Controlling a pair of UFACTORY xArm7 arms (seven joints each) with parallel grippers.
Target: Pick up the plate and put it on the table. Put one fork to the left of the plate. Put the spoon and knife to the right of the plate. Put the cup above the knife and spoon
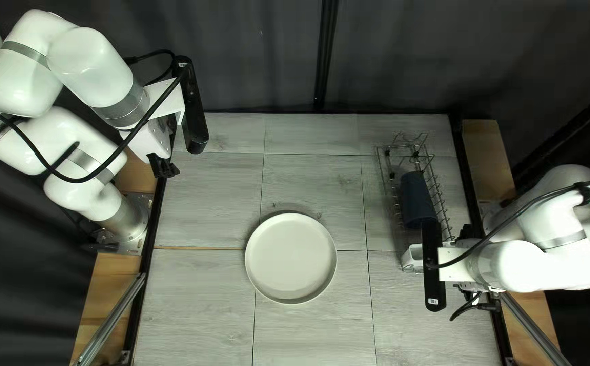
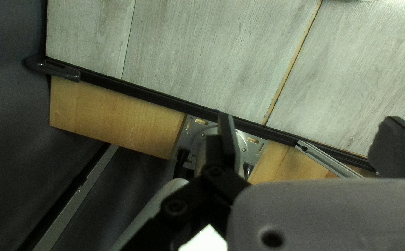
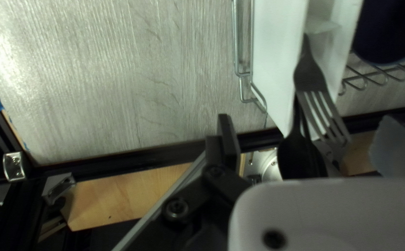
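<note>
In the top left view, the plate (image 1: pixel 291 258) lies flat on the bench (image 1: pixel 315 186), around the middle between its left and right edges. The wire rack (image 1: pixel 435 181) stands near the right edge, towards the far right corner. In it is the dark blue cup (image 1: pixel 416 196). At the near end of the rack is the white holder (image 1: pixel 413 253).

The left claw (image 1: pixel 166 150) is raised over the left edge of the bench, in its far part, well apart from the plate. Its own wrist view shows its two fingers wide apart, with nothing held between them.

The right claw (image 1: pixel 469 234) is at the right edge of the bench, beside the near end of the rack, and it is partly hidden by its own arm. In the right wrist view, its two fingers are also wide apart. The fork (image 3: pixel 310 76) has its handle in the holder and its tines outside it. The fork's tines and the bowl of the spoon (image 3: pixel 288 155) appear between these fingers, and neither finger touches them. Another dark piece is close beside the spoon; whether it is the knife, one cannot tell.
</note>
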